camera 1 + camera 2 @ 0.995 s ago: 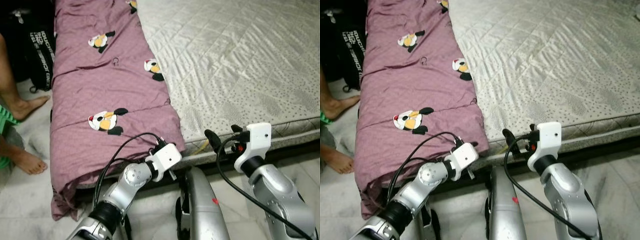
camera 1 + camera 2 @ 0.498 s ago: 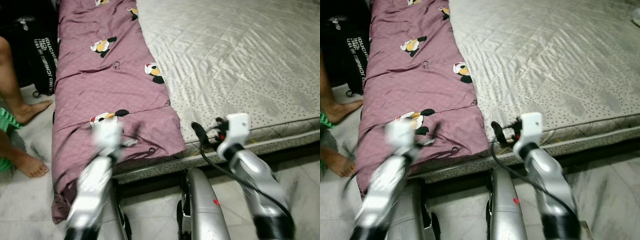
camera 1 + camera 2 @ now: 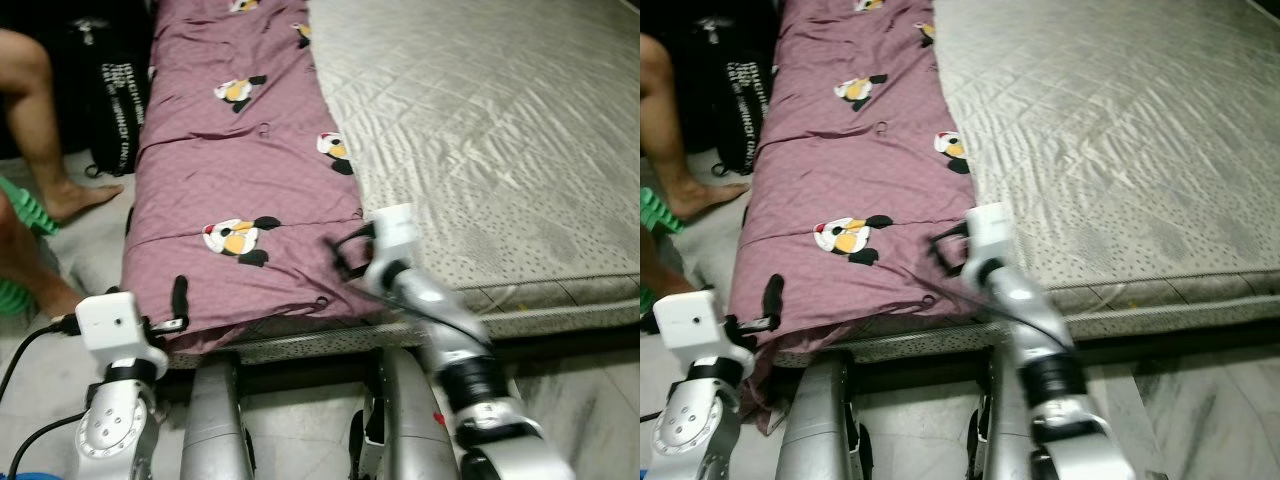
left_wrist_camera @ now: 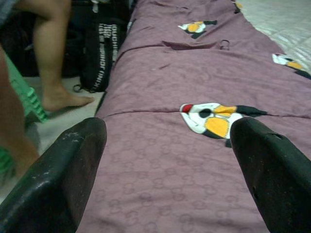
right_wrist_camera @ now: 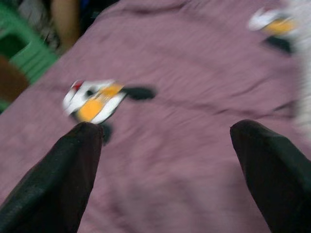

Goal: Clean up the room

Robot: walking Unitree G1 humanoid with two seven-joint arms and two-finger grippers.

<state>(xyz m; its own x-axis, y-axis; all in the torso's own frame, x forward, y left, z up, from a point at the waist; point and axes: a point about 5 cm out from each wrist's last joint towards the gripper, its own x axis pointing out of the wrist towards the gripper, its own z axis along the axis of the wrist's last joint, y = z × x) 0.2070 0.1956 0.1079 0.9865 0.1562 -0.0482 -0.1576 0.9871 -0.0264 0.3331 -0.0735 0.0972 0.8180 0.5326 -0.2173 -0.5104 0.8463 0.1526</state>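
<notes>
Blanket (image 3: 240, 190): purple, with penguin pictures. It lies along the left edge of the mattress (image 3: 500, 130), and its near end hangs a little over the bed's edge.
Long way: it runs from 6 o'clock, near the robot, up to 12 o'clock. The fold faces the mattress.
Left gripper (image 3: 178, 310): at 7 o'clock, by the blanket's near left corner. Its fingers (image 4: 73, 165) are spread wide and hold nothing. It looks set to take that corner.
Right gripper (image 3: 348, 258): at the near right corner, right over the cloth, blurry. Its fingers (image 5: 68, 170) are wide apart and hold nothing.
Why two arms: one at each near corner, likely so the blanket can be lifted or pulled evenly.
Person: bare legs (image 3: 50, 130) at 10 o'clock, on the floor beside a black bag (image 3: 115, 100).
</notes>
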